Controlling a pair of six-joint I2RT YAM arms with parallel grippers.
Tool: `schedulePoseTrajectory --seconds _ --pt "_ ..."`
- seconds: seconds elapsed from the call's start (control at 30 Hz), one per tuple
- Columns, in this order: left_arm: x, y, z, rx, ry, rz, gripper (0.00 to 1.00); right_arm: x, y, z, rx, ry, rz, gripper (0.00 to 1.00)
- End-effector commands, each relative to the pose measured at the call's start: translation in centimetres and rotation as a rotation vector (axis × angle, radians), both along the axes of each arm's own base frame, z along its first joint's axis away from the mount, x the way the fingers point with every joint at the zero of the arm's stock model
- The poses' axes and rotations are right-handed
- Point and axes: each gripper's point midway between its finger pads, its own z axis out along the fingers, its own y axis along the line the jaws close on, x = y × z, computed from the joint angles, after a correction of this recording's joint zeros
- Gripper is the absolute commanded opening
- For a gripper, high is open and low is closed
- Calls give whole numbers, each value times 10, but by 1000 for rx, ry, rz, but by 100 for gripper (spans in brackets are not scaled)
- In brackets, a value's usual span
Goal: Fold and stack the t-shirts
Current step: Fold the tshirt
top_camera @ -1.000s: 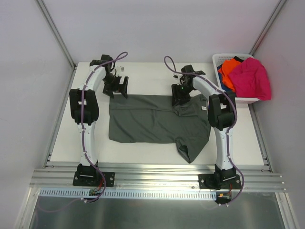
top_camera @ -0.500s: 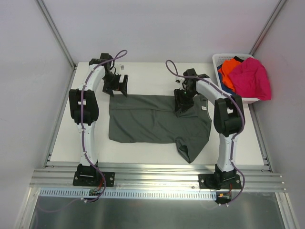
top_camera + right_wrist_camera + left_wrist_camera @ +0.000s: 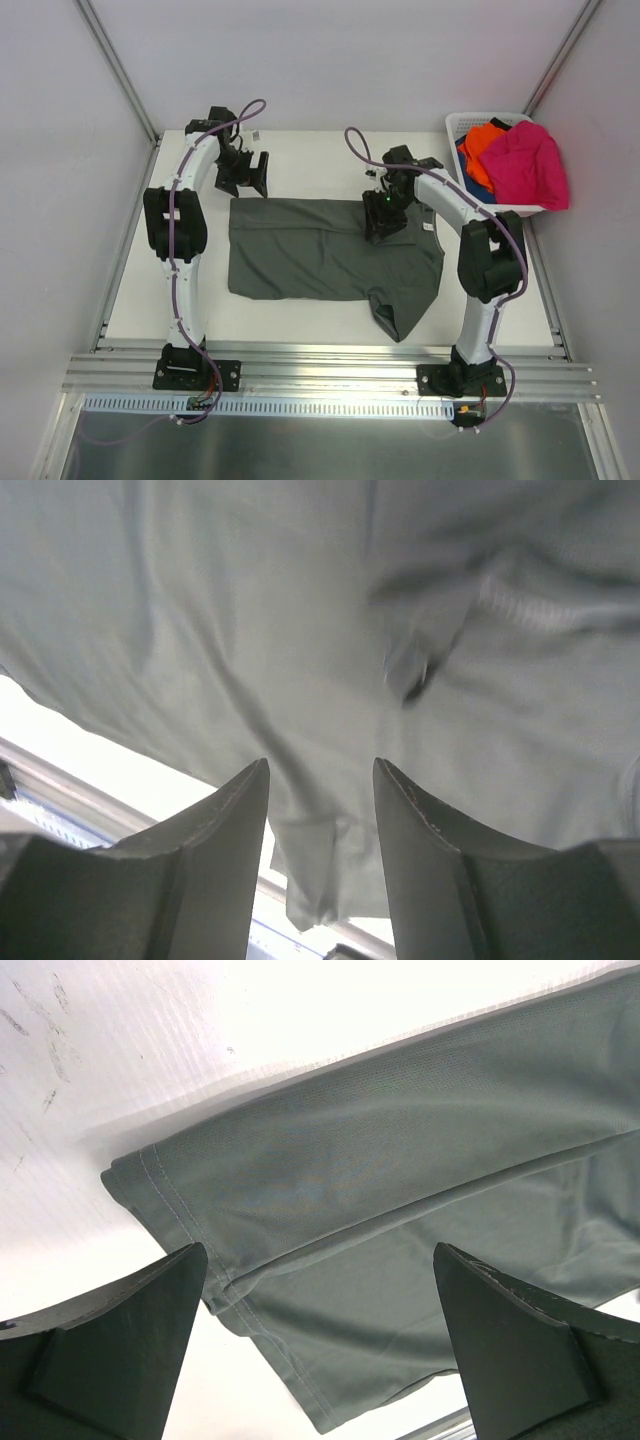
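A large dark grey-green t-shirt (image 3: pixel 320 255) lies spread on the white table, one sleeve trailing toward the near edge. My left gripper (image 3: pixel 252 178) hangs open just beyond the shirt's far left corner. In the left wrist view its jaws (image 3: pixel 318 1250) stand wide apart above the hemmed corner of the shirt (image 3: pixel 400 1160). My right gripper (image 3: pixel 384 225) is low over the shirt's far right part near the collar. Its jaws (image 3: pixel 320 765) are partly open, with the cloth (image 3: pixel 300 630) beyond them and nothing pinched. A magenta-pink t-shirt (image 3: pixel 530 165), an orange one (image 3: pixel 482 140) and a blue one (image 3: pixel 464 162) sit in the basket.
The white lattice basket (image 3: pixel 462 122) stands at the back right corner of the table. Grey walls close in on the left, back and right. An aluminium rail (image 3: pixel 330 365) runs along the near edge between the two arm bases.
The right gripper has moved a little nearer and higher over the shirt, its elbow swinging out to the right. The left gripper has drawn back slightly from the shirt's corner.
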Motion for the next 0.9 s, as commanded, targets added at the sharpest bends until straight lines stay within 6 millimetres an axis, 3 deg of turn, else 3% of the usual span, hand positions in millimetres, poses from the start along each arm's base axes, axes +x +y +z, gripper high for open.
schedulePoseTrajectory --seconds 0.0,0.2,0.37,0.6,0.73,0.87 --pt "-1 -5 25 -6 -49 -12 98 34 7 8 16 -62 -2 50" --pt "-12 -3 18 3 -18 -13 98 75 18 -2 25 -100 -8 49" --pt "-13 0 19 16 -21 -12 98 83 21 -9 26 -105 -8 49" --pt "-12 -1 21 11 -26 -12 98 76 16 -18 4 -86 6 49" --pt "-10 -3 20 3 -25 -13 98 70 16 -11 8 -83 0 50" --pt "-5 -6 20 -15 -30 -11 98 44 24 -7 8 -54 17 51"
